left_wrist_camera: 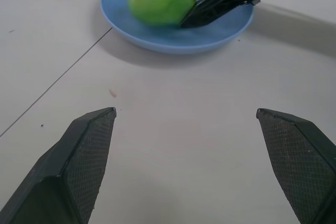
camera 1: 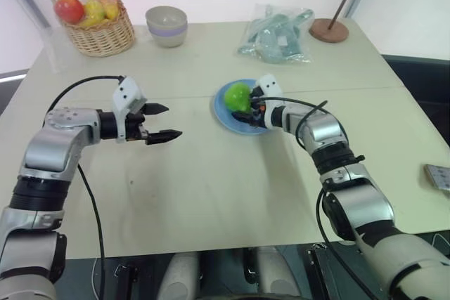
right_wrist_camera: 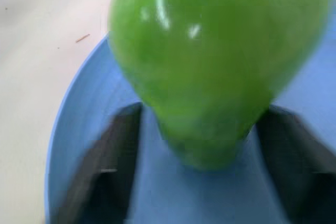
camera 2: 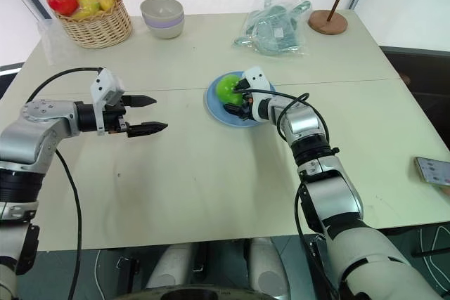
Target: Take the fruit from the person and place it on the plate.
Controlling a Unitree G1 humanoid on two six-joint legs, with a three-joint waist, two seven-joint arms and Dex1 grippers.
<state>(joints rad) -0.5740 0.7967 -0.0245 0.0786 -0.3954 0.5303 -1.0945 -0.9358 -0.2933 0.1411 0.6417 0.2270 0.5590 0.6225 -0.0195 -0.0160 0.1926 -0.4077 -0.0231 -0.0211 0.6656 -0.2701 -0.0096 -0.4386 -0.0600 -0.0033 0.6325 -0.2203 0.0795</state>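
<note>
Fruit on plate, mid-table.

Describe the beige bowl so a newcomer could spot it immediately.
Look along the table's far edge, left of centre. Beside the wicker fruit basket stands the beige bowl. A lilac band around it sets it apart from the flat blue plate mid-table.

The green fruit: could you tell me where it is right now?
The green fruit sits on the blue plate mid-table, between the open fingers of the right gripper.
</note>
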